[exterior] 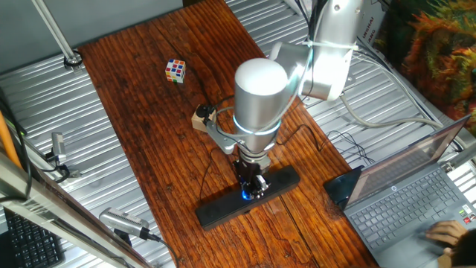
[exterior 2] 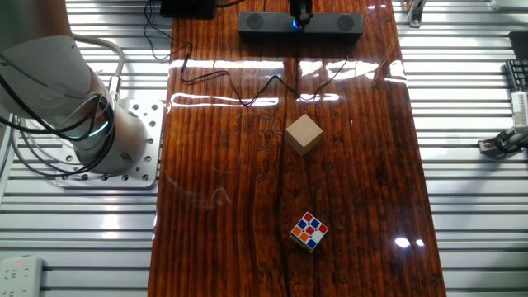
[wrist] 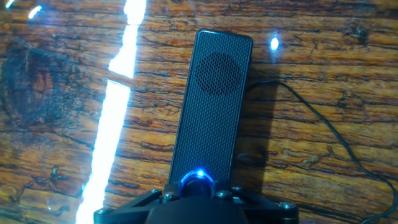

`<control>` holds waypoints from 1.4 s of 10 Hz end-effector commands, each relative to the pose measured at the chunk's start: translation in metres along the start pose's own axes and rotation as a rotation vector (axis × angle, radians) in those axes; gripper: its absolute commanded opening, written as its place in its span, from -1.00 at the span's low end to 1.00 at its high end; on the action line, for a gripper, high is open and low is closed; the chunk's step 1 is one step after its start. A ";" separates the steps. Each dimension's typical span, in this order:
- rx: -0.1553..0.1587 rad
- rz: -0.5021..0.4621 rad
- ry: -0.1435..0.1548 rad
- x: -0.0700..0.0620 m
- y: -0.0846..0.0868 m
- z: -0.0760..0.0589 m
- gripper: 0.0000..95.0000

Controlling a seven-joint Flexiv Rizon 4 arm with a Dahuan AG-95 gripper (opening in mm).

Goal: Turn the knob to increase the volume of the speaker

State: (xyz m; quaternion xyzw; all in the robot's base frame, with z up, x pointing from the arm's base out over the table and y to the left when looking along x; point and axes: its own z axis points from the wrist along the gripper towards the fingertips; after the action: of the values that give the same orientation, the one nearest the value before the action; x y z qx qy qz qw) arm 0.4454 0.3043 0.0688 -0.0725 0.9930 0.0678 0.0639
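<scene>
The speaker (exterior: 248, 196) is a long black soundbar lying on the wooden table; it also shows in the other fixed view (exterior 2: 300, 22) and in the hand view (wrist: 211, 106). Its knob (wrist: 198, 182) glows blue at the bar's middle, and the glow shows under the fingers in one fixed view (exterior: 245, 196) and in the other fixed view (exterior 2: 295, 25). My gripper (exterior: 251, 186) points straight down on the knob, with its fingers close on either side and apparently shut on it. Its body hides the knob's lower half in the hand view.
A thin black cable (wrist: 323, 124) runs from the speaker across the table. A wooden cube (exterior 2: 304, 134) and a Rubik's cube (exterior 2: 309, 232) lie further along the table. An open laptop (exterior: 405, 193) with a hand on it sits beside the speaker's end.
</scene>
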 end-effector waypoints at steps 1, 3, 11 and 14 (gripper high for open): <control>-0.014 0.034 0.002 0.000 -0.001 0.000 -1.00; -0.014 0.057 -0.001 0.000 -0.001 0.000 -1.00; -0.001 0.132 -0.009 0.000 -0.001 0.000 -1.00; 0.018 0.168 -0.013 0.000 -0.001 0.000 -1.00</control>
State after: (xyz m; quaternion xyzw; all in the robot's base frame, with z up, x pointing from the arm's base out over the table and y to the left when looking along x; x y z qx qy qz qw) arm 0.4458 0.3041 0.0686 0.0088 0.9958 0.0607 0.0677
